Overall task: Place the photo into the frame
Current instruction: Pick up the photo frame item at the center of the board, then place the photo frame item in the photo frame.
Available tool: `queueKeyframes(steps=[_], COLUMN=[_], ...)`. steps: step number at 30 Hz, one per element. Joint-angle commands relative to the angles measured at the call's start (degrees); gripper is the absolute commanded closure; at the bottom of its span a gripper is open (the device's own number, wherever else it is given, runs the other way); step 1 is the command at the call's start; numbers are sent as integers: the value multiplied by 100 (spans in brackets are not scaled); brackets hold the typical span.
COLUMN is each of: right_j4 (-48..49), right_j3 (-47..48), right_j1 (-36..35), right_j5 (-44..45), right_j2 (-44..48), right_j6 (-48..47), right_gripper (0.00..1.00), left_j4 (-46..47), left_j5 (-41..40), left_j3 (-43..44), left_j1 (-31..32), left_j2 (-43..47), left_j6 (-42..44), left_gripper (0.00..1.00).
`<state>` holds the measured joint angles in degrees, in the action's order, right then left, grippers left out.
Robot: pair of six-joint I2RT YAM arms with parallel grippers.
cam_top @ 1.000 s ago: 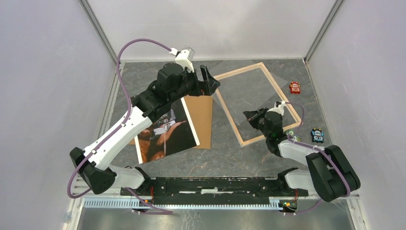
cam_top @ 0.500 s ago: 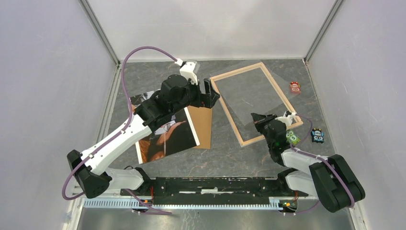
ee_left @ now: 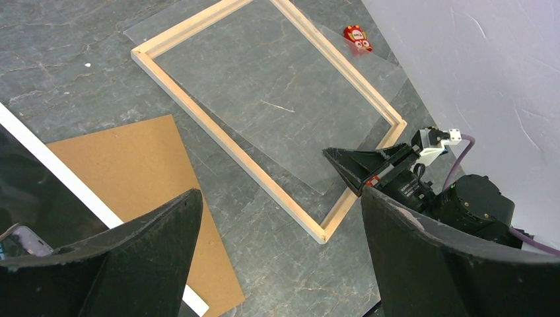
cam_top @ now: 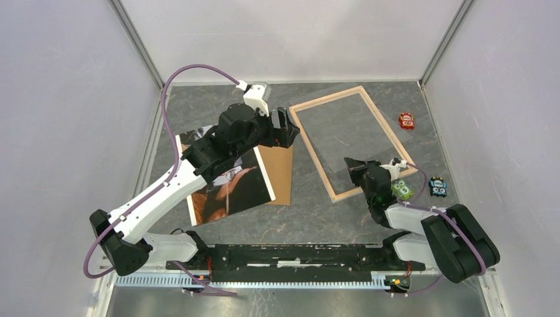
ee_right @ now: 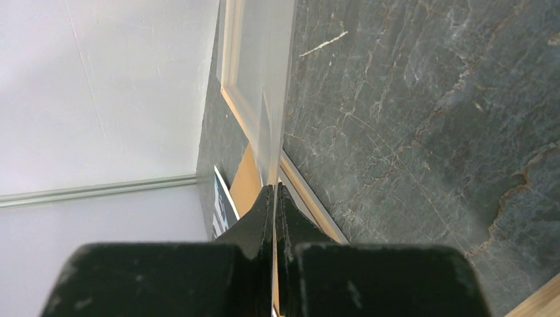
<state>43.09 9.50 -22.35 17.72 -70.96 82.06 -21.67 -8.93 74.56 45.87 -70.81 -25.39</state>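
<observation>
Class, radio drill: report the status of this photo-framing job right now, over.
Left gripper open, hovering beside frame. Right gripper shut on clear sheet lying across frame. Photo outside frame, on backing board.

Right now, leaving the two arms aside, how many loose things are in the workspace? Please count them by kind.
wooden frame: 1
photo print: 1
brown backing board: 1
clear sheet: 1
small toys: 3 (red, green, blue)
Total: 7
</observation>
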Motion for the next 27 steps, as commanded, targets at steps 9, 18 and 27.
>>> queueKeyframes(steps=[9, 18, 27], right_j4=[-537, -1083, -1373], right_j3=[-155, -220, -132], right_j1=[-79, -163, -403], right_j5=[322, 503, 708], right_j2=[425, 763, 735], right_j6=[451, 650, 826], right_gripper=[100, 100, 100], left_j4=[330, 331, 340], left_j5=[52, 44, 42], left_j3=[-47, -60, -67], left_j1=[-8, -8, -10], left_j2=[-5, -41, -25], left_j6=[262, 236, 254], left_gripper=[5, 4, 4])
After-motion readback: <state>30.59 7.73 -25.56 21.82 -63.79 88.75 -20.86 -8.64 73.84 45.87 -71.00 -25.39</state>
